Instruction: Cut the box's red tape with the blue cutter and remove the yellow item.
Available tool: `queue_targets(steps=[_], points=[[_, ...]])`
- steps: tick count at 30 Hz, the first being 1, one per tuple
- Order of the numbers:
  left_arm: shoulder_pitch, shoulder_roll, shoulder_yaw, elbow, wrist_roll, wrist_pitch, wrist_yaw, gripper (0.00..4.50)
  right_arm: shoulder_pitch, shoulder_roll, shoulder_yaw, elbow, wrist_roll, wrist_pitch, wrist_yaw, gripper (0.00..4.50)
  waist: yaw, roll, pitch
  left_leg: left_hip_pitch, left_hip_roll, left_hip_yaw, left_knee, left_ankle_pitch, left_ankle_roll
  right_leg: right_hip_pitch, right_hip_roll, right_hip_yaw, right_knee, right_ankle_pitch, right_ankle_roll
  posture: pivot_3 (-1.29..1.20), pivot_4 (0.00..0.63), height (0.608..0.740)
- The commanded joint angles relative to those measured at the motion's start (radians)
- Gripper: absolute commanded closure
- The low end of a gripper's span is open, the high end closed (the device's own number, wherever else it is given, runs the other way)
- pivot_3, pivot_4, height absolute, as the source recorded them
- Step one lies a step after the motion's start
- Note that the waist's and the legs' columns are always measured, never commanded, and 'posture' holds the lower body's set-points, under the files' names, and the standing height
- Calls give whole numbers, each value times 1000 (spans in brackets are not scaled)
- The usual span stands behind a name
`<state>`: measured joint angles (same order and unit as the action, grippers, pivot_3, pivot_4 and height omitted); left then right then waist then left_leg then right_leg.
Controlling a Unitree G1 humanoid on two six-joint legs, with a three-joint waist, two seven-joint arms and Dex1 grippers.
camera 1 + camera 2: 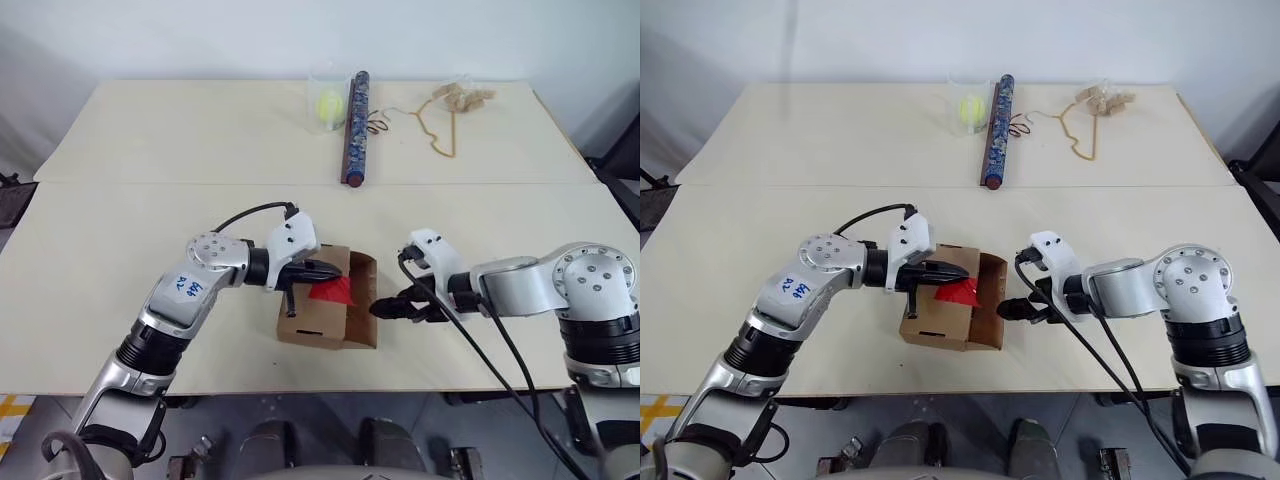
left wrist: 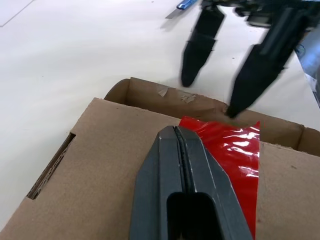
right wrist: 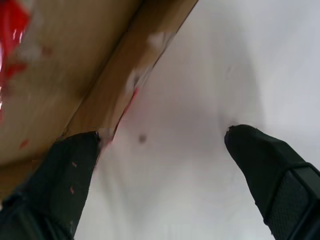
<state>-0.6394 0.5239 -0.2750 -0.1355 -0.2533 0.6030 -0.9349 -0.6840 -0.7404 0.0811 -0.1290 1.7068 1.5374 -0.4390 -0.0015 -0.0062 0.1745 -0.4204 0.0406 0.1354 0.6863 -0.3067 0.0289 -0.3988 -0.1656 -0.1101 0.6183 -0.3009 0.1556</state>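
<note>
Left eye view, lower centre: the box (image 1: 325, 318) on the near table (image 1: 90, 300), right-hand flap (image 1: 362, 300) swung open and standing up, the red tape (image 1: 333, 290) still stuck on the closed left flap beside the opening. Left gripper (image 1: 333, 270) over the box top, fingers pressed together, holding nothing, tip at the tape's edge. Right gripper (image 1: 385, 308) right of centre, just beside the open flap, jaws spread wide, nothing between them. In the right wrist view, one fingertip (image 3: 75, 165) right at the flap's edge, contact not clear, other fingertip over bare table. Left wrist view, upper middle of frame: part of the blue cutter (image 2: 184, 4) lying on the table beyond the right gripper, blade end showing. Yellow item not discernible inside the box. Far table (image 1: 200, 130), upper centre: clear container (image 1: 327, 98) with a yellow-green ball (image 1: 329, 105), long dark patterned tube (image 1: 355, 127) beside it, cord (image 1: 440, 125) and tan bits upper right.
</note>
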Motion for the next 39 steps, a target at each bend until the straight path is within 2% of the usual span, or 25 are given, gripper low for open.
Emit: queue_targets(steps=[1,5,9,12,19,23,26,30,34,36,39], points=[[31,-2,-29,6,20,25,10,4500,-31,-52,61,-24,151,-104,-77,7,0,0,0,0,0,0,0,0,0,0,0,0,0,0,0,0,150,740],[36,0,-26,-7,15,34,15,4500,-35,-109,134,-32,252,-199,-137,7,1,0,0,0,0,-1,0,0,0,0,0,0,0,0,0,0,150,740],[48,14,-17,-21,11,40,13,4500,0,-101,164,-32,252,-281,-173,7,1,0,0,0,1,-1,0,0,0,0,0,0,-1,0,0,0,150,740],[49,20,-13,-28,10,43,11,4500,0,-91,171,-61,137,-294,-167,7,1,0,0,0,1,-1,0,0,0,0,0,0,-1,0,0,0,150,740],[49,28,-5,-28,15,44,12,4500,9,-105,235,-239,-272,-233,28,7,1,0,0,0,5,-1,0,0,0,0,0,0,-1,0,0,0,150,740],[48,28,-5,-25,17,42,13,4500,35,-100,245,-289,-440,-233,131,7,1,0,0,0,5,-2,0,0,0,0,0,0,-1,0,0,0,150,740],[51,32,2,-33,14,47,15,4500,89,-83,164,-308,-486,-270,183,7,1,0,0,0,4,-2,0,0,0,0,0,0,-1,0,0,0,150,740],[57,42,9,-41,11,49,12,4500,150,-158,32,-299,-530,-286,327,7,3,0,0,0,4,-2,0,0,0,0,0,0,-2,0,0,0,150,740],[68,50,33,-48,-6,40,10,4500,201,-196,-165,-179,-407,-227,437,7,4,0,0,0,1,-2,0,0,0,0,0,0,-2,0,0,0,150,740],[74,56,44,-51,-16,22,-1,4500,210,-177,-237,-83,-241,-196,419,7,1,0,0,0,1,-2,0,0,0,0,0,0,-2,0,0,0,150,740],[78,62,53,-52,-21,2,-14,4500,223,-173,-244,4,-18,-193,355,7,0,0,0,1,2,-1,0,0,0,0,1,0,-2,0,0,0,150,740]])
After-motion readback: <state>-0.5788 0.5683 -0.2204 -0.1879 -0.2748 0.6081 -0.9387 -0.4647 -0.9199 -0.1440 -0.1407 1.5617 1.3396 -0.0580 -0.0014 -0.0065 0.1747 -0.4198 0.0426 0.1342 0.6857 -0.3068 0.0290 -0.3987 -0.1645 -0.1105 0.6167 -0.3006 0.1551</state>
